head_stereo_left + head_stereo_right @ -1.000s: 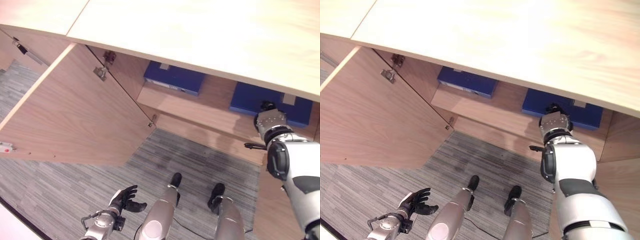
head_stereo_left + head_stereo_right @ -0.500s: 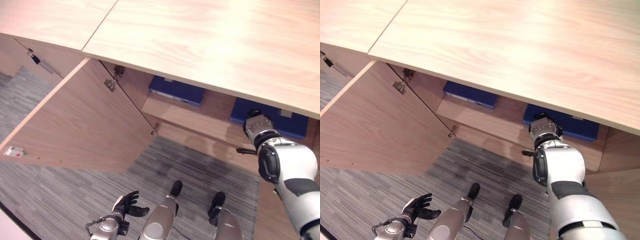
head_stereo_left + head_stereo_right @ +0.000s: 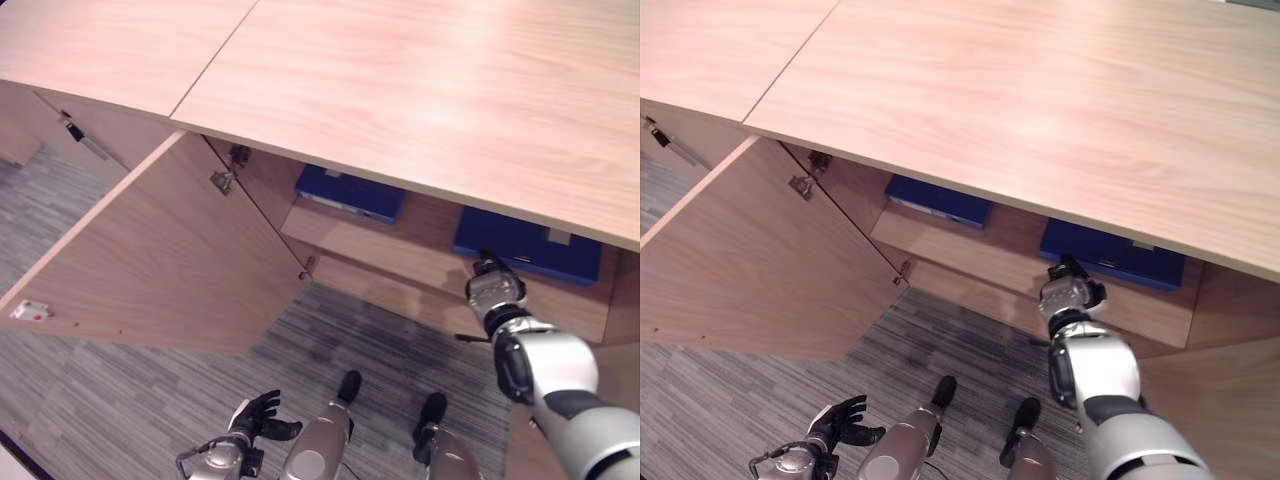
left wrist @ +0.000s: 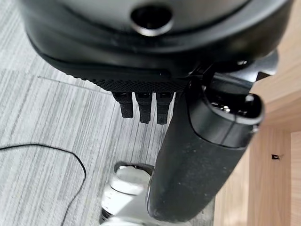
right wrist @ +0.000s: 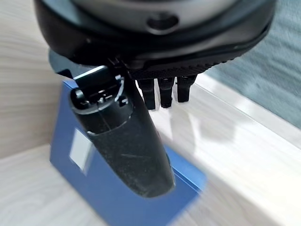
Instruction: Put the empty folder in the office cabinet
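A blue folder (image 3: pixel 527 245) lies flat on the right side of the open cabinet's shelf (image 3: pixel 400 262). My right hand (image 3: pixel 489 272) hovers at the shelf's front edge, just short of the folder. In the right wrist view its fingers (image 5: pixel 162 93) are straight and hold nothing, with the blue folder (image 5: pixel 110 205) lying past the thumb. A second blue folder (image 3: pixel 350 191) rests deeper on the left of the shelf. My left hand (image 3: pixel 256 414) hangs low over the carpet, fingers (image 4: pixel 143 106) relaxed and empty.
The cabinet's left door (image 3: pixel 165 260) stands swung wide open to the left. The cabinet's wooden top (image 3: pixel 420 90) overhangs the shelf. A right-hand door panel (image 3: pixel 1230 400) stands beside my right arm. Grey striped carpet (image 3: pixel 130 400) covers the floor.
My right hand has drawn back from on top of the blue folder to the shelf's front edge. The camera has shifted, showing more of the cabinet top. The left hand stays low.
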You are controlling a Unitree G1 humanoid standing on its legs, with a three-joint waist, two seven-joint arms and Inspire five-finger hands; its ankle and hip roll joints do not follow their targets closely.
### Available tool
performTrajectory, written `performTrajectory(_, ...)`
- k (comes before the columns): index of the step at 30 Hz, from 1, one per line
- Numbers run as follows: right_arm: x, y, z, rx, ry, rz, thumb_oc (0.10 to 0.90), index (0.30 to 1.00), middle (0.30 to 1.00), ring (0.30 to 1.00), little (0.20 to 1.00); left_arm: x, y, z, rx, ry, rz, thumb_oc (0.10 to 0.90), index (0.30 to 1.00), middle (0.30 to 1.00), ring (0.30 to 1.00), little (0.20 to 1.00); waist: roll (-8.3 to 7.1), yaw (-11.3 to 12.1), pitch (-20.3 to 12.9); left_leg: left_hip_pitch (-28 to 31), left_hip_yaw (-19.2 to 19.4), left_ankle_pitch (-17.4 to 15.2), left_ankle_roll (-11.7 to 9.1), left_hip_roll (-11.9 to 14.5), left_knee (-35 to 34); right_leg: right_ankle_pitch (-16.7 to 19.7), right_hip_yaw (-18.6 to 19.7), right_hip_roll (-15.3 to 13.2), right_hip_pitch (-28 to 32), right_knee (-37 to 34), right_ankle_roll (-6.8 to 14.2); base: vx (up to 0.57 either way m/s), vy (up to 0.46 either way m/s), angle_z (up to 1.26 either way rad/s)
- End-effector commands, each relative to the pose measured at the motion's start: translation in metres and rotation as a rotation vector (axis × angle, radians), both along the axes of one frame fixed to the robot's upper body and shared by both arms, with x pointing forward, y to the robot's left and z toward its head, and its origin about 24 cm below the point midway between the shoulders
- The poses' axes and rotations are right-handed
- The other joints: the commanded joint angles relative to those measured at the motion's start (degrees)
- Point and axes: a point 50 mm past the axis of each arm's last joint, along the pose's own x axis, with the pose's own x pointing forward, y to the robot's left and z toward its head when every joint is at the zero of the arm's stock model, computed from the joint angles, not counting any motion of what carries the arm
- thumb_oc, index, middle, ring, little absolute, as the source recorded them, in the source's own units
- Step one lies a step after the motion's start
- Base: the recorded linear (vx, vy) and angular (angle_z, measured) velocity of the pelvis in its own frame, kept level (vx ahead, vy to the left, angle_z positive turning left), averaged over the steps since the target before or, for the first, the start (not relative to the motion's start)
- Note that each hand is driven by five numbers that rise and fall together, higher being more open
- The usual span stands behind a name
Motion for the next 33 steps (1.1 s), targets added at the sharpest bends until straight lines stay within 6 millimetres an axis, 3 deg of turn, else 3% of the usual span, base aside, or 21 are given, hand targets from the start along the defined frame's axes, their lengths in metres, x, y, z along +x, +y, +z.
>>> performTrajectory(1, 0.004, 0.000, 0.023, -0.074, -0.268, -0.019, 0.400, 0.300, 0.300, 0.300, 0.300, 0.001, 0.011, 0.001, 0.003, -0.009, 0.051, 0.800, 0.900, 0.900, 0.900, 0.900, -1.33, -0.12, 1.53, 4.29, 1.17, -0.43, 0.79, 2.36, -8.80, -12.06, 4.66, 1.06, 6.56, 4.47, 4.11, -0.01, 0.006, -0.07)
performTrajectory(4, -0.028, 0.007, -0.004, -0.101, -0.406, 0.030, 0.400, 0.300, 0.300, 0.300, 0.300, -0.015, 0.015, -0.007, 0.017, 0.044, 0.064, 0.800, 0.900, 0.900, 0.900, 0.900, -2.84, -2.28, 0.96, 5.88, 1.89, -0.33, 0.77, 3.09, -9.83, -11.43, 4.84, 1.41, 7.28, 3.76, 4.10, 0.01, 0.003, -0.09)
performTrajectory(9, -0.056, 0.008, -0.026, -0.131, -0.444, 0.113, 0.400, 0.300, 0.300, 0.300, 0.300, -0.038, 0.031, -0.012, 0.046, 0.111, 0.103, 0.800, 0.900, 0.900, 0.900, 0.900, -4.25, -3.86, -0.51, 8.10, 2.80, -0.80, 0.67, 3.64, -10.15, -10.81, 5.05, 1.56, 8.52, 3.33, 4.27, 0.04, 0.002, -0.10)
performTrajectory(17, -0.082, 0.001, -0.037, -0.211, -0.453, 0.227, 0.400, 0.300, 0.300, 0.300, 0.300, -0.056, 0.043, -0.015, 0.040, 0.152, 0.167, 0.800, 0.900, 0.900, 0.900, 0.900, -5.35, -5.73, -2.57, 11.33, 3.75, -0.80, 0.27, 4.32, -11.66, -10.44, 5.37, 1.95, 10.91, 1.80, 4.32, 0.03, 0.012, -0.07)
performTrajectory(23, -0.096, -0.025, -0.007, -0.660, -0.419, 0.455, 0.400, 0.300, 0.300, 0.300, 0.300, -0.072, 0.050, -0.016, 0.044, 0.183, 0.177, 0.800, 0.900, 0.900, 0.900, 0.900, -5.64, -6.92, -4.12, 13.52, 4.09, -0.74, 0.01, 4.97, -12.58, -9.97, 5.27, 2.07, 12.97, -0.07, 4.41, 0.00, 0.000, 0.00)
performTrajectory(24, -0.096, -0.025, -0.007, -0.660, -0.419, 0.455, 0.400, 0.300, 0.300, 0.300, 0.300, -0.072, 0.050, -0.016, 0.044, 0.184, 0.177, 0.800, 0.900, 0.900, 0.900, 0.900, -5.63, -6.93, -4.11, 13.54, 4.09, -0.74, 0.01, 4.97, -12.58, -9.96, 5.27, 2.08, 12.99, -0.08, 4.41, 0.00, 0.000, 0.00)
performTrajectory(25, -0.097, -0.034, 0.013, -0.865, -0.408, 0.511, 0.400, 0.300, 0.300, 0.300, 0.300, -0.075, 0.050, -0.017, 0.037, 0.185, 0.178, 0.800, 0.900, 0.900, 0.900, 0.900, -5.70, -7.06, -4.58, 13.82, 4.08, -0.77, -0.07, 5.04, -12.70, -9.85, 5.16, 2.01, 13.40, -0.52, 4.41, 0.00, 0.000, 0.00)
performTrajectory(26, -0.097, -0.034, 0.013, -0.867, -0.406, 0.511, 0.400, 0.300, 0.300, 0.300, 0.300, -0.075, 0.050, -0.017, 0.036, 0.185, 0.178, 0.800, 0.900, 0.900, 0.900, 0.900, -5.65, -7.08, -4.58, 13.85, 4.06, -0.78, -0.07, 5.05, -12.71, -9.85, 5.13, 2.01, 13.46, -0.55, 4.42, 0.04, -0.003, -0.02)
performTrajectory(28, -0.097, -0.040, 0.045, -1.156, -0.397, 0.569, 0.400, 0.300, 0.300, 0.300, 0.300, -0.077, 0.049, -0.017, 0.022, 0.184, 0.171, 0.800, 0.900, 0.900, 0.900, 0.900, -5.71, -7.04, -5.01, 13.87, 3.81, -0.67, -0.21, 5.26, -12.89, -9.80, 4.82, 2.04, 13.82, -1.07, 4.51, 0.00, 0.000, 0.00)
performTrajectory(33, -0.087, -0.043, 0.065, -1.429, -0.322, 0.625, 0.400, 0.300, 0.300, 0.300, 0.300, -0.076, 0.047, -0.016, 0.017, 0.178, 0.121, 0.800, 0.900, 0.900, 0.900, 0.900, -5.75, -6.22, -5.13, 13.52, 3.33, -0.60, -0.20, 5.26, -12.96, -9.84, 4.41, 2.09, 13.79, -1.51, 4.49, 0.00, 0.000, 0.00)
